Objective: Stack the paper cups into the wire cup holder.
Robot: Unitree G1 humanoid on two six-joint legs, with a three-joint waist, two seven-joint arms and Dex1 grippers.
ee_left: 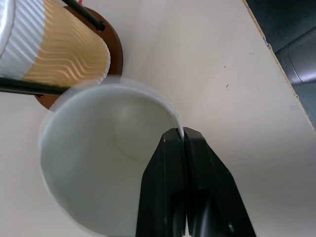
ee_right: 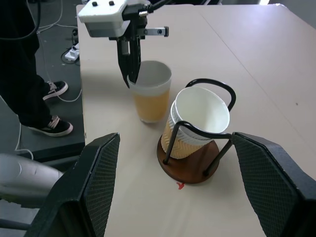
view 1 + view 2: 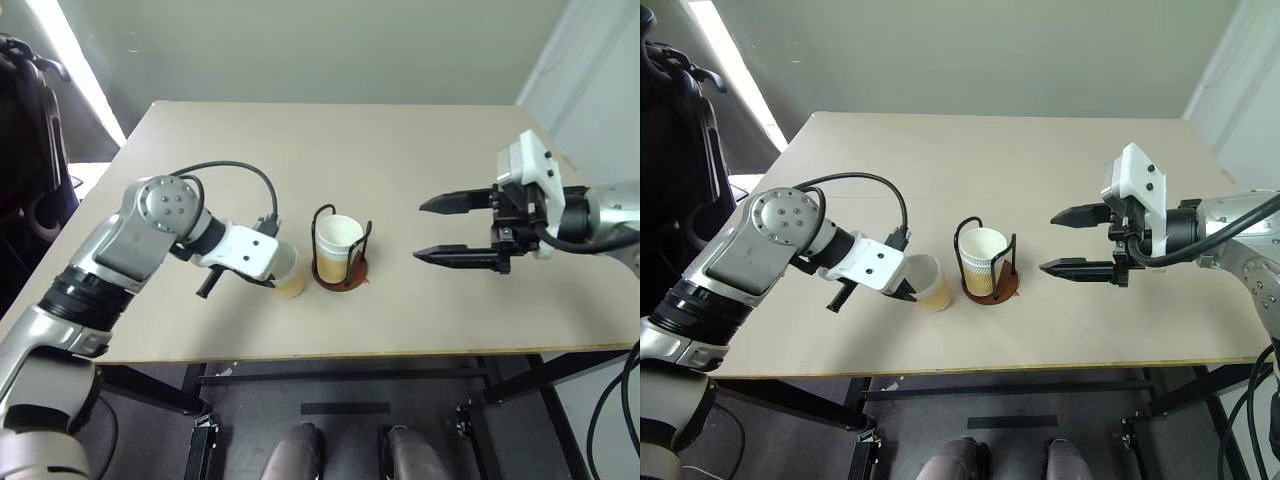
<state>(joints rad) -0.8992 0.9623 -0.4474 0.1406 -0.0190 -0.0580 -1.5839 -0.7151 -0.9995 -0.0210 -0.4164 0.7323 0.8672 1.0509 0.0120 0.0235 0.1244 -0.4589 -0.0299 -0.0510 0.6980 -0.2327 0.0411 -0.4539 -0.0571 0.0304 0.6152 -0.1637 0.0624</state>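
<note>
The wire cup holder (image 3: 340,276), a brown disc with black wire loops, stands mid-table with one ribbed tan paper cup (image 3: 338,240) inside it, leaning slightly. Just to its left stands another paper cup (image 3: 289,274) on the table. My left gripper (image 1: 183,140) is shut on this cup's rim, one finger inside the cup and one outside; the right wrist view shows the same pinch on the rim (image 2: 131,79). My right gripper (image 3: 420,232) hovers open to the right of the holder, pointing toward it, with nothing between its fingers.
The tan table (image 3: 420,140) has its front edge close below the holder. A person's legs and shoes (image 2: 47,94) stand on the floor beyond the table's left side. Dark equipment (image 3: 25,130) sits off the table's left edge.
</note>
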